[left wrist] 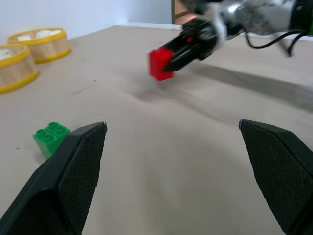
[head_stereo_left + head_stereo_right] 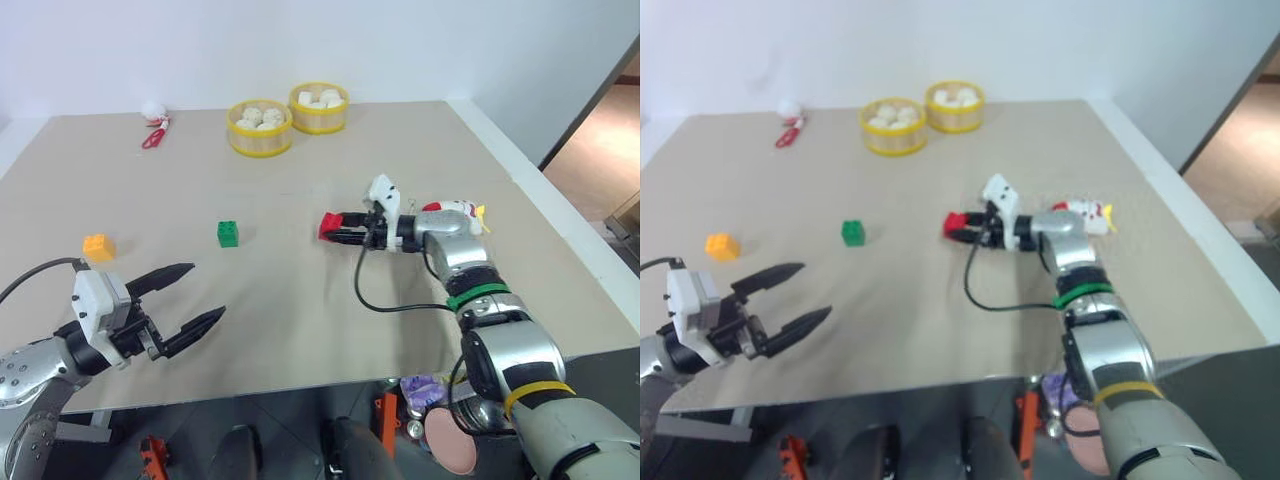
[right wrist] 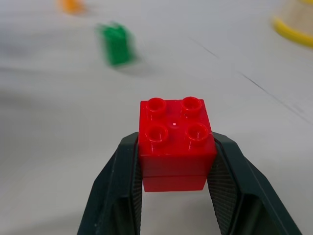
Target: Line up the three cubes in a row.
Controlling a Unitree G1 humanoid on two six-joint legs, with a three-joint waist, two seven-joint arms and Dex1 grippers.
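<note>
- Red cube [image 3: 176, 142] is pinched in the right gripper [image 2: 335, 228], off the table, right of the green cube [image 2: 228, 233] and orange-yellow cube [image 2: 98, 246].
- Left gripper [image 2: 190, 295] hovers spread, empty.
- Next, probably: set red in line with both.

The silver-grey right arm [image 2: 478, 285] wears green and yellow bands, trails a black cable [image 2: 385, 300], and ends in black textured fingers [image 3: 117, 196].

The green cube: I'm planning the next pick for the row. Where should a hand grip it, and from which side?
Grip the green cube across two opposite flat side walls, coming down from above. It sits upright, studs up, with open table all round, so the sides are free; the studded top offers no flat hold.
</note>
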